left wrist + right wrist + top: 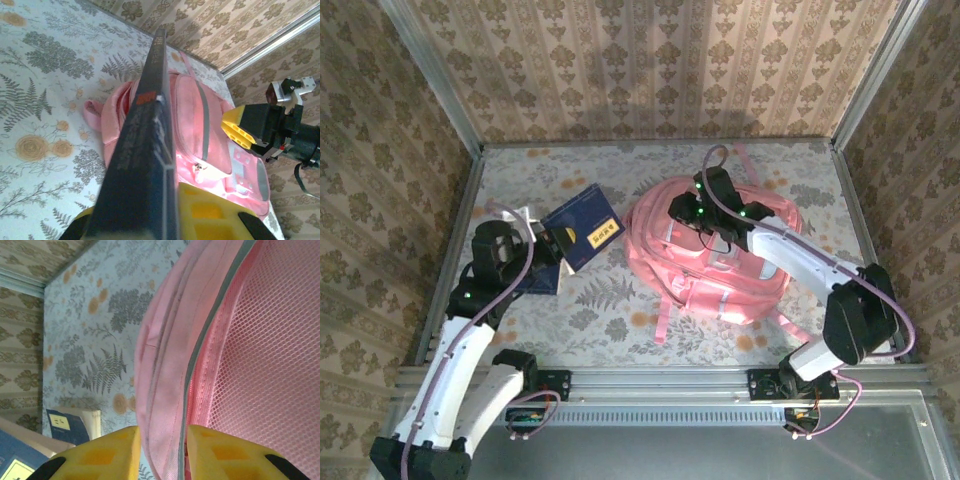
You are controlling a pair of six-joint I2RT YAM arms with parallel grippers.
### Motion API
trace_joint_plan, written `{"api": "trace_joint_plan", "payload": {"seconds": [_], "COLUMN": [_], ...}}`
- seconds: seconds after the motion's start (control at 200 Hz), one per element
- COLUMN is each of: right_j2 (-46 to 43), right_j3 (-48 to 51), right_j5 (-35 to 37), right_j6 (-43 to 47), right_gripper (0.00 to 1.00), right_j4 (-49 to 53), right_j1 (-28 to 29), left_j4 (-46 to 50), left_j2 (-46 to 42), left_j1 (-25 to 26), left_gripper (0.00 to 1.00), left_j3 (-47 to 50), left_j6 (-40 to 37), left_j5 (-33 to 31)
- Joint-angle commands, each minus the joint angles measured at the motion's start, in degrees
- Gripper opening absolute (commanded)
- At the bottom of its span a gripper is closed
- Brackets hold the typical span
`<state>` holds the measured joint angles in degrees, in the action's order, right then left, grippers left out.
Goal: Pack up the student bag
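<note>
The student bag lies flat on the desk, pocket side up. The right claw sits at the bag's rim on the side nearest the blue book, closing on the pink fabric edge beside the mesh lining. The left claw, left of the bag, is clamped on that book, which points edge-on at the bag.

Assessment: the bag is soft, light and floppy, so its mouth will likely sag unless lifted. The stitched zip rim offers the firmest hold, and the mesh the poorest.
</note>
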<state>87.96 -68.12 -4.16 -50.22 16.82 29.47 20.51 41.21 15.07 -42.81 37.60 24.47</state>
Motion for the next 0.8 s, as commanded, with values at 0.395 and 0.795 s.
{"api": "trace_joint_plan", "payload": {"seconds": [0.395,0.795], "right_j2": [9.3,8.4], "right_j3": [-6.6,-13.7], "right_j5": [-5.0,-13.2], "right_j6": [-0.2,16.7], "right_gripper": [0.20,0.00], "right_j4": [1.1,12.6], "right_j1": [-0.8,-0.2], "left_j4": [1.0,6.3], "left_j2": [-0.4,-0.4], "left_j1": [-2.2,-2.8], "left_gripper": [0.00,0.00], "left_j3": [-3.2,-5.6], "left_j6": [-4.7,-6.4], "left_j5": [3.3,-1.9]}}
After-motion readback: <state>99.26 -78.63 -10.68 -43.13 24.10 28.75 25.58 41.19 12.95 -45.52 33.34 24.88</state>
